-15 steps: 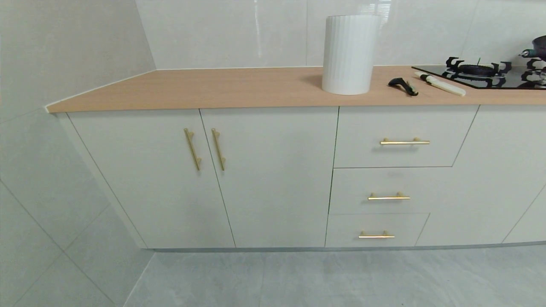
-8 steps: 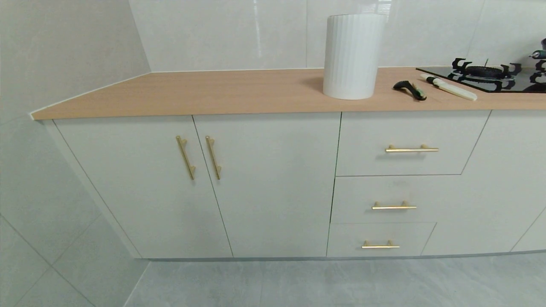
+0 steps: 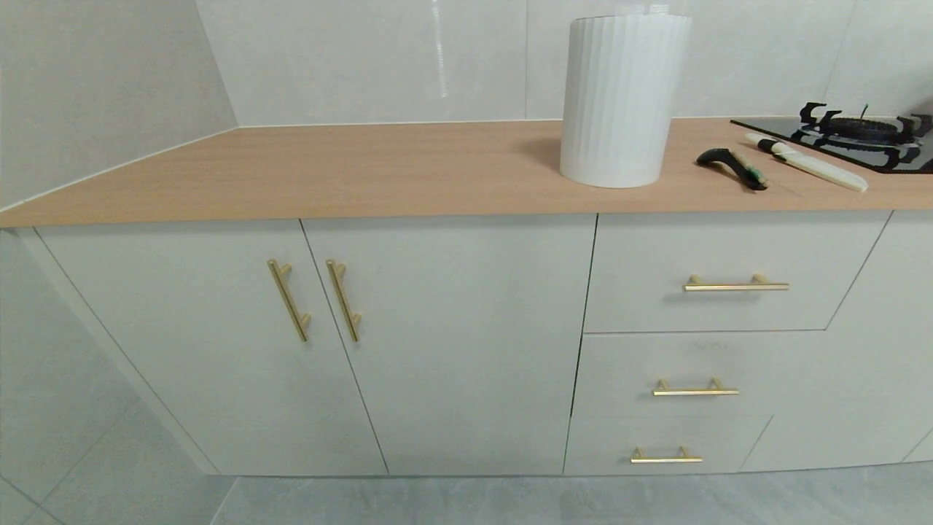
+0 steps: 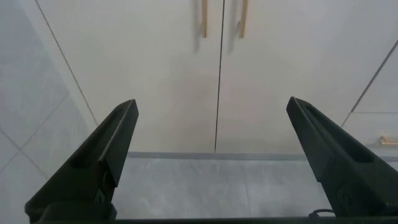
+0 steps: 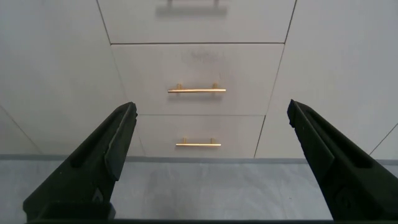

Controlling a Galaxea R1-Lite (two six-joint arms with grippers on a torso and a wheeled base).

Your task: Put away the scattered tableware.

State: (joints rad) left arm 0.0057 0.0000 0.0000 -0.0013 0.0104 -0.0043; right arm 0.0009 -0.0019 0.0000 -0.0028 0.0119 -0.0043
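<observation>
Left gripper, jaws wide apart, low before cabinet doors. Right gripper, jaws wide too, facing drawers. Well above, beyond both: peeler and knife lying on surface, beside white ribbed canister.

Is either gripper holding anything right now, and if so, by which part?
Nothing is held. The left gripper and the right gripper are both open and empty. The black-handled tool and the knife lie on the countertop.
</observation>
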